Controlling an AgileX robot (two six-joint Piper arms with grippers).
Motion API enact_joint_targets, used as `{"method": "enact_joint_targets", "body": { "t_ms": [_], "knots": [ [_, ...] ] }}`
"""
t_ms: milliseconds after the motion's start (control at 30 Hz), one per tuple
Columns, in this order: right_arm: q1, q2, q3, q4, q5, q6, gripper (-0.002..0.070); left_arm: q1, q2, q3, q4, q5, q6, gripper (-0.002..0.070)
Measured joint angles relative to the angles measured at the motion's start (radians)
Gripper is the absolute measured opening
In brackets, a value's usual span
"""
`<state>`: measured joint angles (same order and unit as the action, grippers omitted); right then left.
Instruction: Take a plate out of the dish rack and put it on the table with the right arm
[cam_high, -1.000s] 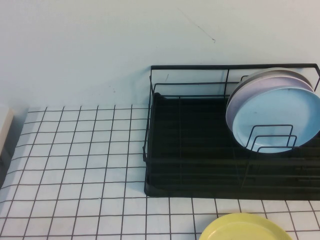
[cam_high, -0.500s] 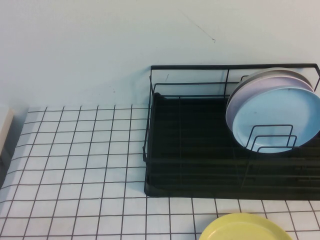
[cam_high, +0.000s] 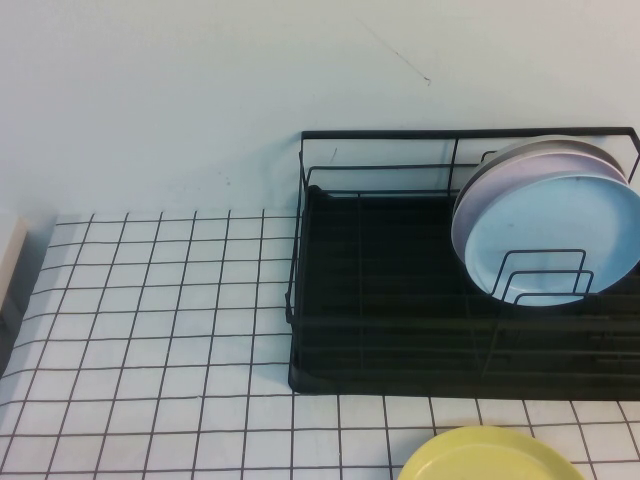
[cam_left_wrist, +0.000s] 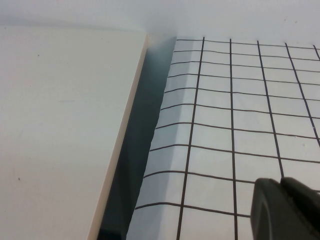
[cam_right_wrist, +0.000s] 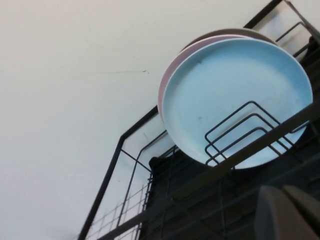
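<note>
The light blue plate (cam_high: 555, 235) stands upright in the black wire dish rack (cam_high: 380, 330) at the right end, frontmost of the stack. A pale pink plate (cam_high: 475, 185) stands right behind it. In the right wrist view the blue plate (cam_right_wrist: 235, 95) faces the camera behind the rack's wire loops (cam_right_wrist: 240, 130). My right gripper (cam_right_wrist: 285, 212) is shut and empty, in front of the rack and below the plate. My left gripper (cam_left_wrist: 282, 207) is shut and empty, low over the gridded table (cam_left_wrist: 225, 125). Neither gripper shows in the high view.
A yellow plate (cam_high: 490, 455) lies on the table (cam_high: 150, 330) in front of the rack. A white block (cam_left_wrist: 60, 130) sits beside the table's left edge, also in the high view (cam_high: 10, 255). A pale wall stands behind the rack.
</note>
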<state>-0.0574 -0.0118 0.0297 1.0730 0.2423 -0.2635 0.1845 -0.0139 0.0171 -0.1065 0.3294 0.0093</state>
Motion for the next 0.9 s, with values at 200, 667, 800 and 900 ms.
{"method": "enact_joint_targets", "body": {
  "t_ms": [200, 667, 800, 900],
  "knots": [
    [0.0, 0.0, 0.0, 0.019, -0.01, -0.265, -0.0002, 0.0, 0.0, 0.0, 0.0, 0.0, 0.0, -0.0003],
    [-0.001, 0.432, -0.427, -0.161, 0.479, -0.623, 0.001, 0.0, 0.0, 0.0, 0.0, 0.0, 0.0, -0.0003],
    [-0.001, 0.669, -0.663, -0.287, 0.633, -0.784, 0.0114, 0.0, 0.0, 0.0, 0.0, 0.0, 0.0, -0.0003],
    [-0.001, 0.839, -0.831, -0.359, 0.683, -0.873, 0.0283, 0.0, 0.0, 0.0, 0.0, 0.0, 0.0, -0.0003]
  ]
}}
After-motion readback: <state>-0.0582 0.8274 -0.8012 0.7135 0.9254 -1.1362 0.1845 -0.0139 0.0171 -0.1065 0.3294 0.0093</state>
